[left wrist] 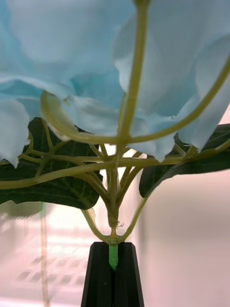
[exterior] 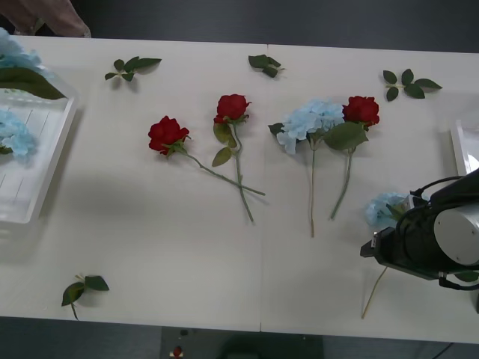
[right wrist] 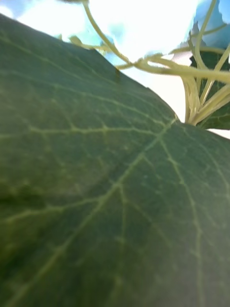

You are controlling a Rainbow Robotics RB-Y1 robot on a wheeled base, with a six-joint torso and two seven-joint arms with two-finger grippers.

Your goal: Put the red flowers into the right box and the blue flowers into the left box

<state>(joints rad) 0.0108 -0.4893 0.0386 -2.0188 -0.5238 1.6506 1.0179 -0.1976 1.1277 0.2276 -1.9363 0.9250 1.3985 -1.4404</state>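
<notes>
1 blue flower was seen in the left box (exterior: 41,191). Another blue stem (left wrist: 113,256) was clamped by the left gripper (left wrist: 113,273). The right gripper's (exterior: 430,243) state could not be told. 3 red flowers (exterior: 232,107) remained unsorted; the right box (exterior: 462,146) looked empty.

A long white table (exterior: 187,247) spans almost the whole front view, its top matte and evenly lit — soft, faint shadows only. A thin seam runs across it from near to far, a little right of centre. Beyond the far edge lies a dark grey band of floor or wall; below the near edge, dark floor too.
</notes>
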